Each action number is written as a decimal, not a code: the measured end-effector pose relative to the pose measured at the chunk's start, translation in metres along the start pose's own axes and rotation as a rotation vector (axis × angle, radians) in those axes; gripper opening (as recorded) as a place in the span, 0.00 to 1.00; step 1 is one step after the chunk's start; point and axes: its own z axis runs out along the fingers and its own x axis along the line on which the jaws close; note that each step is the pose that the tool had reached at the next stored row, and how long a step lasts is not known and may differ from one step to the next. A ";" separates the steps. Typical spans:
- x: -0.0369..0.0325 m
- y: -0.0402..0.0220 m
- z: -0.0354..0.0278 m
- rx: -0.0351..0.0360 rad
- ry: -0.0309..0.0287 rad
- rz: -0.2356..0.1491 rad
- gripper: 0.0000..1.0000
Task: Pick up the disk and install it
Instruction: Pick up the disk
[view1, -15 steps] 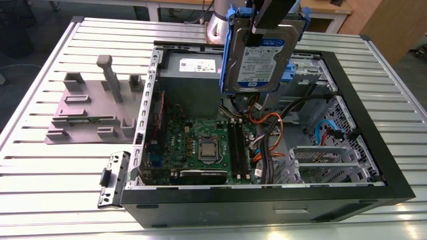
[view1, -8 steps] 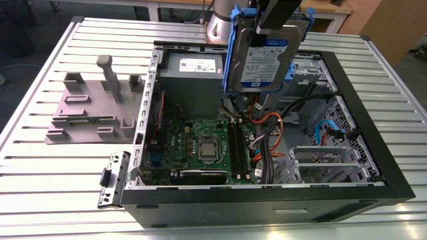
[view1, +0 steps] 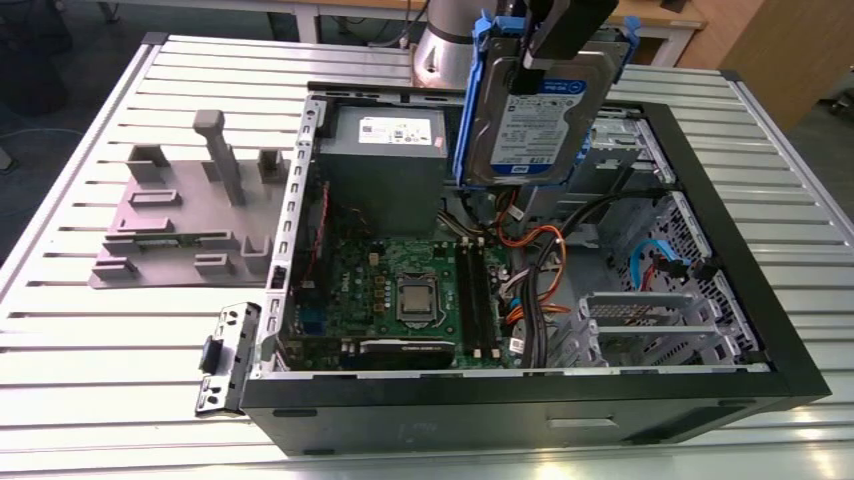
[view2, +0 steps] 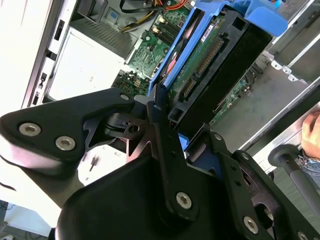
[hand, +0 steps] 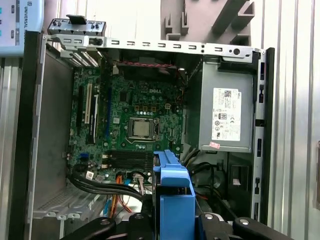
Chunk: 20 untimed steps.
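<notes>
Well apart from the jaws, toward the exterior view's left, a grey plastic stand (view1: 187, 215) w/ upright posts sits on the slatted metal desk (view1: 80, 340). Nearer them, the open PC case (view1: 534, 415) lies on its side on the desk. Inside it, below the jaws: grey PSU (view1: 387, 150) w/ white sticker, then green mobo (view1: 387, 290) w/ bare CPU (view1: 416, 298).

Jaws are clamped on the disk (view1: 541, 115) at its top end. The disk hangs upright over the case, label toward the exterior cam, blue bracket (view1: 470, 130) round its edges. In the first wrist view the bracket (hand: 172, 192) sits right btw the jaws, mobo beneath it. In the second wrist view the disk's green circuit board (view2: 210, 65) faces the cam.

Orange cables (view1: 541, 265) lie under the disk. Past the jaws, toward the exterior view's right, a silver drive cage (view1: 641, 320) sits inside the case.
</notes>
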 end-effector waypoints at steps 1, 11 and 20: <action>0.0000 -0.0010 0.0000 0.0000 0.0000 0.000 0.36; 0.0004 -0.0111 -0.0004 0.0000 0.0000 0.000 0.36; 0.0007 -0.0205 -0.0007 0.0000 0.0000 0.000 0.36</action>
